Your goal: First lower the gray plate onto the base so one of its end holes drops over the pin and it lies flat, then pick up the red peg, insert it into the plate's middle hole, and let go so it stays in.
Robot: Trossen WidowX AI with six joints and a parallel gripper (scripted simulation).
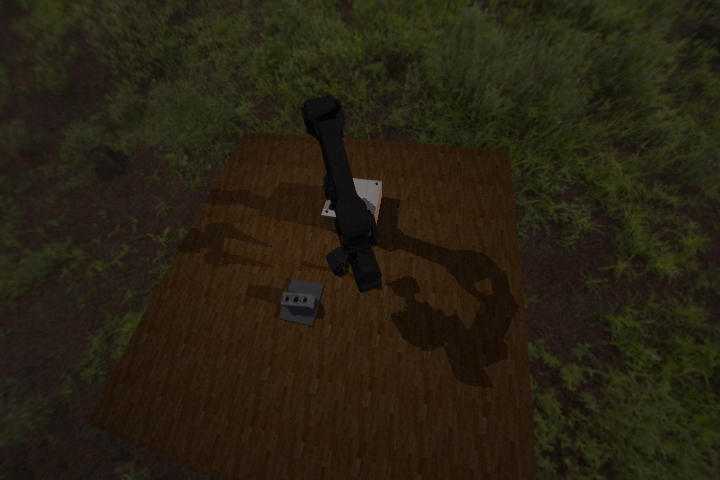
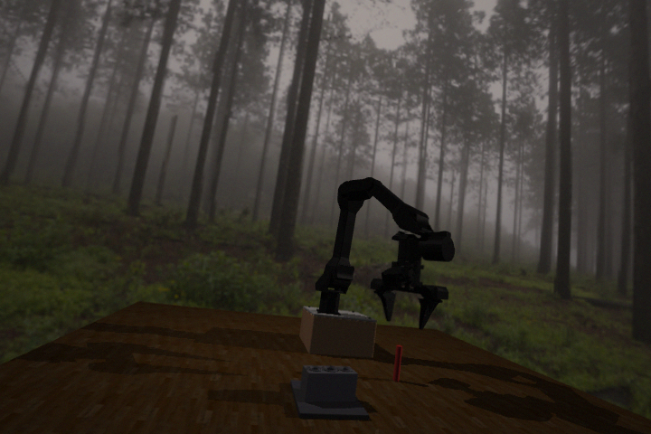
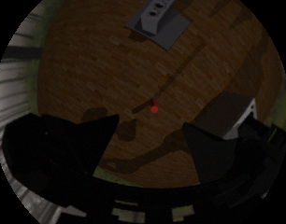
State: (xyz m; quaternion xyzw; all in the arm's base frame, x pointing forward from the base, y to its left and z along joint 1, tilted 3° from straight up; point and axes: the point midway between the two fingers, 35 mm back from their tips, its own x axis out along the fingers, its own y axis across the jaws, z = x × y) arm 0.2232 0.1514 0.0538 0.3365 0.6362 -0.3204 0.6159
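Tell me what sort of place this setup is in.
It looks like a foggy forest clearing: tall tree trunks fade into mist, grass surrounds a wooden table top, and the arm stands on a box there.

Dark wooden tabletop amid grass, foggy pines behind.

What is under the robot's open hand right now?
The red peg stands upright on the wooden table, below the open, empty hand. In the top view the arm hides the peg.
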